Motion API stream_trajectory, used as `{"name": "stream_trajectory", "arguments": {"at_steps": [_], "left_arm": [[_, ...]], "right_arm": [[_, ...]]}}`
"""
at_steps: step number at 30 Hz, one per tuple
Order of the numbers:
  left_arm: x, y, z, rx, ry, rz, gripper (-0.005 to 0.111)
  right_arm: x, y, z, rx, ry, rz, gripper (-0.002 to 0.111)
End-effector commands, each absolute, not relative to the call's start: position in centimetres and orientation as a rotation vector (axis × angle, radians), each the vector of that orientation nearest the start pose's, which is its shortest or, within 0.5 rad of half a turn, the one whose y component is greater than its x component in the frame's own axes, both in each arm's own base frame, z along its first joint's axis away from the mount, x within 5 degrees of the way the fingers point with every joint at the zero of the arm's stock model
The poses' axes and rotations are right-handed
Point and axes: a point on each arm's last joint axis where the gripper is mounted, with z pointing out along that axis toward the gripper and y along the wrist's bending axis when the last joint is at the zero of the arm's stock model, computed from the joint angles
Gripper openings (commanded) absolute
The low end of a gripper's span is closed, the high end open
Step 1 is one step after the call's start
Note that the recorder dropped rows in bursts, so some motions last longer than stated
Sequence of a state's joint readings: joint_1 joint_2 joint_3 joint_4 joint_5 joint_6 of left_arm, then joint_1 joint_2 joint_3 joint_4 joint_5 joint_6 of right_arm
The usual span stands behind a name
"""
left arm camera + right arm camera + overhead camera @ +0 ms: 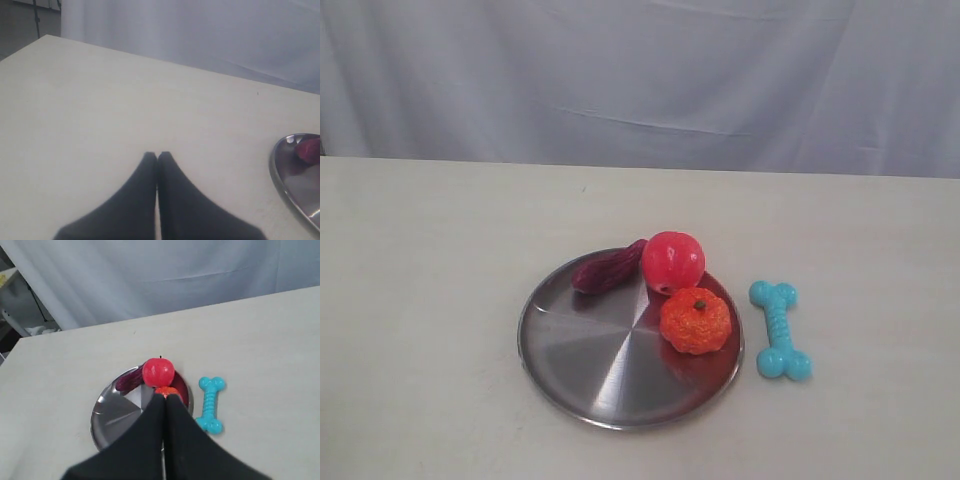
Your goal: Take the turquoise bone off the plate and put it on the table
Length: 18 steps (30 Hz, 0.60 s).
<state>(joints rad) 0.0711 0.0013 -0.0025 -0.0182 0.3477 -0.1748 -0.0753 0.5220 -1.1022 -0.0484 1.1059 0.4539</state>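
The turquoise bone (pixel 780 329) lies flat on the cream table (pixel 420 300), just right of the steel plate (pixel 585 355) and clear of its rim. The right wrist view shows the bone (pixel 210 404) beside the plate (pixel 112 412) too. My right gripper (pixel 165 396) is shut and empty, high up and back from the plate, hiding part of it. My left gripper (pixel 157 154) is shut with nothing in it, over bare table, with the plate's rim (pixel 278 172) off to one side. Neither arm appears in the exterior view.
On the plate sit a red apple (pixel 673 262), an orange pumpkin toy (pixel 695 320) and a dark purple toy (pixel 608 268). A grey-white cloth backdrop (pixel 640 80) hangs behind the table's far edge.
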Motion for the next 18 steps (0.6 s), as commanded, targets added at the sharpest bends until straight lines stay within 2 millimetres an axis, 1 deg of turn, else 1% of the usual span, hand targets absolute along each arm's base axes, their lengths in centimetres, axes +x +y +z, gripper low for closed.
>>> {"name": "stream_trajectory", "arguments": {"at_steps": [1, 3, 5, 9, 11, 14, 16, 18], "left_arm": [[5.3, 0.3, 18.2, -0.234, 1.812, -0.099, 0.000], [5.3, 0.3, 18.2, -0.234, 1.812, -0.099, 0.000], [5.3, 0.3, 18.2, -0.234, 1.812, -0.099, 0.000], [5.3, 0.3, 18.2, -0.234, 1.812, -0.099, 0.000], [5.3, 0.3, 18.2, -0.234, 1.812, -0.099, 0.000], [5.3, 0.3, 18.2, -0.234, 1.812, -0.099, 0.000], [5.3, 0.3, 18.2, -0.234, 1.812, -0.099, 0.000], [5.3, 0.3, 18.2, -0.234, 1.812, -0.099, 0.000]], "right_arm": [[2.3, -1.0, 43.6, 0.485, 1.861, 0.111, 0.000], [1.7, -1.3, 43.8, 0.481, 1.817, 0.059, 0.000], [1.6, -1.7, 43.8, 0.469, 1.773, -0.001, 0.000], [3.2, -2.4, 42.6, 0.431, 1.728, -0.101, 0.000], [4.3, -2.4, 41.3, 0.402, 1.723, -0.108, 0.000], [6.1, -2.2, 38.8, 0.354, 1.719, -0.101, 0.000], [7.0, -2.0, 37.1, 0.318, 1.693, -0.080, 0.000], [7.5, -1.8, 35.2, 0.285, 1.669, -0.060, 0.000]]}}
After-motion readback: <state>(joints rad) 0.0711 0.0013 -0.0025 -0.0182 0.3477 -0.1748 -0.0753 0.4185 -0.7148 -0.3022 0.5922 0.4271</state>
